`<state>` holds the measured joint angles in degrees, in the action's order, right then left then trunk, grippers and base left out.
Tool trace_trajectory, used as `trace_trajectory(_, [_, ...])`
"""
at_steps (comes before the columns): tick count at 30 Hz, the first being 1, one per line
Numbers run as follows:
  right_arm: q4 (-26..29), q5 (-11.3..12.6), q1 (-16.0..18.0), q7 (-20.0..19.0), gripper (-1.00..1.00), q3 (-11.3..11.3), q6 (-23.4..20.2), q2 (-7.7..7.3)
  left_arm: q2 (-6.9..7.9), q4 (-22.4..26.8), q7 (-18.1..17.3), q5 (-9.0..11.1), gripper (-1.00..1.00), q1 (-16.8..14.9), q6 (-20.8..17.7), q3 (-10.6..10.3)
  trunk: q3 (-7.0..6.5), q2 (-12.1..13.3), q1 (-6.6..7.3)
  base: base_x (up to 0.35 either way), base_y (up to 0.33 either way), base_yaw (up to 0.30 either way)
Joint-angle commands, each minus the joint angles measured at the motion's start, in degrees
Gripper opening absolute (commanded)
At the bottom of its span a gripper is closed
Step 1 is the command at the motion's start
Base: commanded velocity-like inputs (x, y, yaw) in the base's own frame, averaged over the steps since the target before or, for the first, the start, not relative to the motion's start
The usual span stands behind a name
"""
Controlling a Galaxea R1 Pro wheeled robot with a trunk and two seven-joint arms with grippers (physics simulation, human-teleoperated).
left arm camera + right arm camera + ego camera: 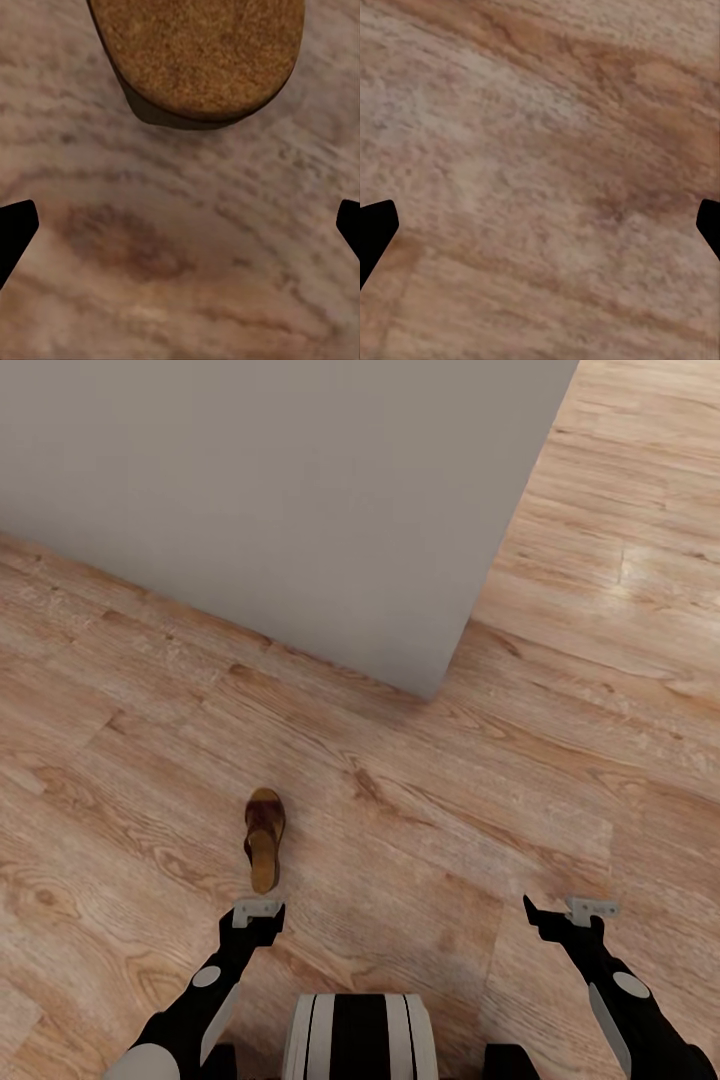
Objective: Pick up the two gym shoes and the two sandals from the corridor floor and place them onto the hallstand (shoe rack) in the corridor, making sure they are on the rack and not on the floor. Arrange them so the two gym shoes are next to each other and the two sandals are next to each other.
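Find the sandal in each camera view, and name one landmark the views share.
Head view: the sandal lies on the floor, just ahead of the left claw.
Left wrist view: its tan heel end sits at the picture's top edge.
Right wrist view: not in it.
Shared landmark: the wood-plank floor.

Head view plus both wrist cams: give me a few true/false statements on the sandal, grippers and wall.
1. One brown sandal lies on the wood-plank floor. True.
2. The left gripper is shut on the sandal. False: its fingers are spread with only floor between them; the sandal's heel end lies beyond the tips.
3. The right gripper holds a gym shoe. False: it is open over bare floor.
4. The sandal lies nearer the left gripper than the right. True.
5. A grey wall corner stands ahead. True.
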<state>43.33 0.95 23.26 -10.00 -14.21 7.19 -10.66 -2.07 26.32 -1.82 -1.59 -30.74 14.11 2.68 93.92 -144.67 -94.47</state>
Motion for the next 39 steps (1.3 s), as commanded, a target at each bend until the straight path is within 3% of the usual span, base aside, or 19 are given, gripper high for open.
trace_trajectory(1, [0.0,0.1,0.0,-0.5,1.0,-0.2,0.2,0.02,-0.04,-0.1,-0.2,-0.2,1.0,0.0,0.2,0.3,0.04,0.0,0.01,0.0,0.0,0.0])
trace_trajectory(5, [0.0,0.1,0.0,-0.5,1.0,-0.2,0.2,0.02,0.03,-0.4,-0.1,-0.2,1.0,0.0,0.3,0.4,0.95,-0.1,-0.09,0.0,0.0,0.0])
trace_trajectory(39, [0.0,0.0,0.0,-0.4,1.0,-0.2,0.3,0.02,0.13,-0.4,-0.2,-0.1,1.0,0.0,0.4,0.4,0.96,-0.1,-0.09,0.061,0.0,0.0])
